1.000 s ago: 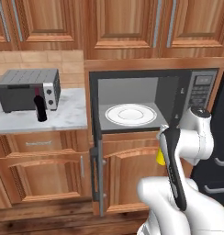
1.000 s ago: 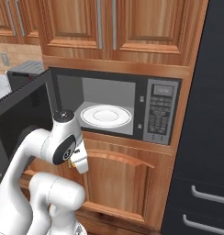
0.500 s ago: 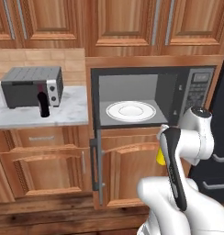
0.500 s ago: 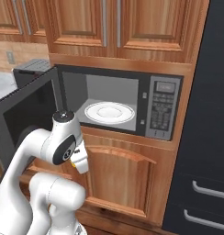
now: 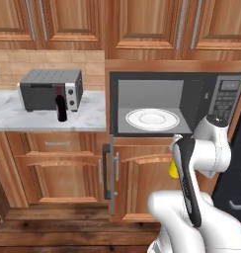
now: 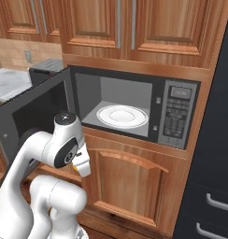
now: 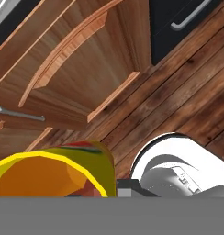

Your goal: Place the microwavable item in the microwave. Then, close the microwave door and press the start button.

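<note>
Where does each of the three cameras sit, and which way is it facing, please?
Left base view: behind the arm's left, facing the open microwave; arm at lower right.
Right base view: behind its right, facing the microwave door; arm at lower left.
Hand view: on the hand, looking floorward past the yellow mug.
Both base views share the white plate.

left base view from behind-left of arm, facing open microwave [image 5: 157, 106] and bench [image 5: 23, 116], right base view from behind-right, nearer, both share microwave and white plate [image 6: 121, 115], hand view close, down at wood floor [image 7: 178, 96] and cabinet door [image 7: 86, 69]
</note>
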